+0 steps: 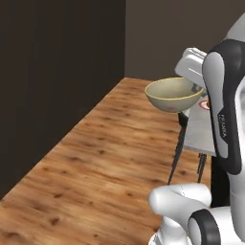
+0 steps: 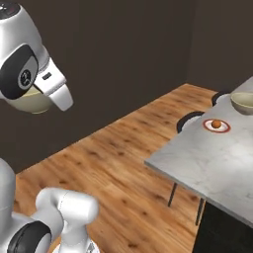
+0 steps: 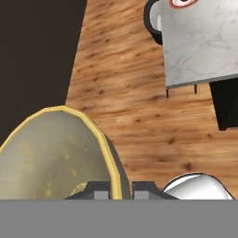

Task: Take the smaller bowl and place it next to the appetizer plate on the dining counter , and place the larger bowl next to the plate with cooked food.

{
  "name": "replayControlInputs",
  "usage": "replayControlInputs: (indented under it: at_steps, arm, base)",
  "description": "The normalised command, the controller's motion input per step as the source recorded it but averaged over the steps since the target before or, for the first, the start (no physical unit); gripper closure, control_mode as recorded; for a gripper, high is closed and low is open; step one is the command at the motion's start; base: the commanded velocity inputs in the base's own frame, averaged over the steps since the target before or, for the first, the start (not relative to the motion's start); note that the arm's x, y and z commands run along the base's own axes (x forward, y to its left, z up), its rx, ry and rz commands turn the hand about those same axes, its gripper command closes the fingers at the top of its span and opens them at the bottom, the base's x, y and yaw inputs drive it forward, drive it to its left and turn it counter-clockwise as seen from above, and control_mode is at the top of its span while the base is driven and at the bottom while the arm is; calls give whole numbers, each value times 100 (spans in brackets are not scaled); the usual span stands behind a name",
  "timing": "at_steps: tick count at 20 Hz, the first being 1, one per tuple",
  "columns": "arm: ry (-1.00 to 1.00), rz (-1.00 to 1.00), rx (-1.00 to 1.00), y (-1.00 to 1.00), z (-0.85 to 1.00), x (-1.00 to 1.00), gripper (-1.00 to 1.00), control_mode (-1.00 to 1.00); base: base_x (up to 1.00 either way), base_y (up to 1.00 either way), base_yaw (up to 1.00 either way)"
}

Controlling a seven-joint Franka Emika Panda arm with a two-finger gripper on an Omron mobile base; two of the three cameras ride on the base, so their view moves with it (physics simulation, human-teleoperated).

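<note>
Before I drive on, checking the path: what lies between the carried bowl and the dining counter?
Bare wood floor, in the hand view; bowl, counter.

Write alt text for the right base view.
The white arm carries a cream bowl high at upper left, over a wooden floor. At right, a grey marble counter holds a small red-rimmed plate with a round brown bite on it and a second bowl behind it; dark walls close the background.

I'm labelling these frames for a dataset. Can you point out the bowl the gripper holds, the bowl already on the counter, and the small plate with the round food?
held bowl (image 1: 173, 94): left base view, outer wall.
bowl on the counter (image 2: 244, 103): right base view, inside.
small plate (image 2: 216, 129): right base view, near rim.
</note>
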Motion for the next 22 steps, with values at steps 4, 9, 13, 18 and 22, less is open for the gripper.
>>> replayControlInputs:
  at_steps: [4,9,13,18,22]
  arm:
    - [0,0,0,0,0,0,100,100]
    - [0,0,0,0,0,0,100,100]
    - [0,0,0,0,0,0,100,100]
    - [0,0,0,0,0,0,100,100]
    - [0,0,0,0,0,0,100,100]
  base:
    - [56,41,-39]
    - [42,33,-42]
    - [64,49,-46]
    - [82,63,-48]
    - [90,74,-50]
